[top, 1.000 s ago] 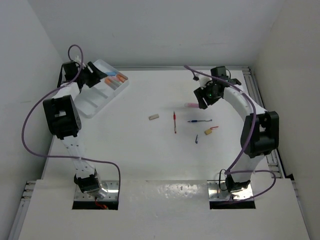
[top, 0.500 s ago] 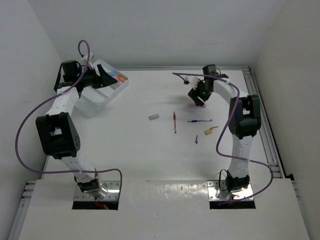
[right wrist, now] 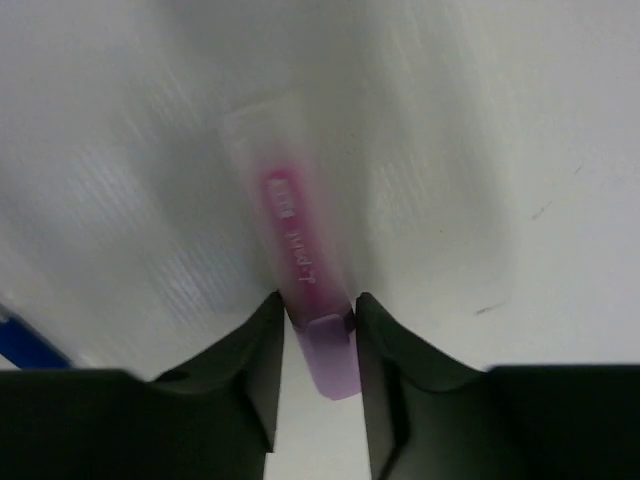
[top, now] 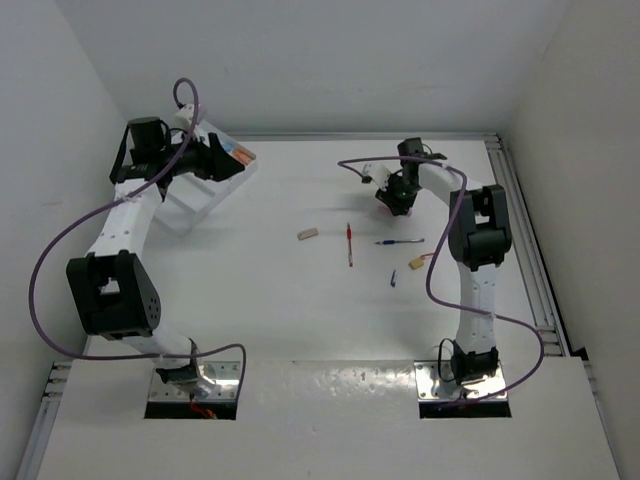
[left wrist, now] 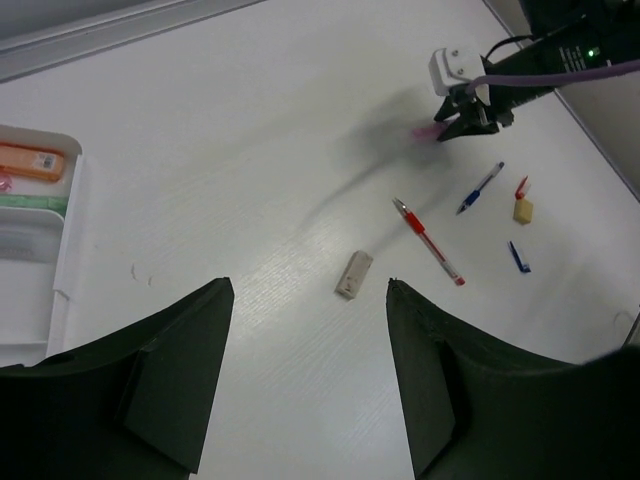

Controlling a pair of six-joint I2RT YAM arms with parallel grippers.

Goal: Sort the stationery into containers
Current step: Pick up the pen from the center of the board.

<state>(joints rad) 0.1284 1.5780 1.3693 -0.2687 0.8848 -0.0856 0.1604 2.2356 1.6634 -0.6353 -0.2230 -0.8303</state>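
Note:
A pink marker [right wrist: 298, 245] lies on the table right of centre, and my right gripper [right wrist: 318, 302] is shut on its near end, one finger against each side. In the top view that gripper [top: 396, 199] covers the marker. My left gripper [top: 214, 160] hangs open and empty over the white tray [top: 186, 208]; its wrist view shows the jaws [left wrist: 310, 285] wide apart above bare table. The tray [left wrist: 34, 262] holds an orange marker [left wrist: 30, 162]. Loose on the table are a beige eraser [top: 308, 234], a red pen [top: 349, 243] and a blue pen [top: 400, 241].
A second beige eraser [top: 417, 262] with a red bit beside it and a tiny dark blue piece [top: 393, 278] lie right of centre. Walls close the table at the back and both sides. Purple cables loop off both arms.
My right gripper has moved left and down onto the pink marker and its jaws have closed against it. My left gripper has swung rightward over the tray, still open.

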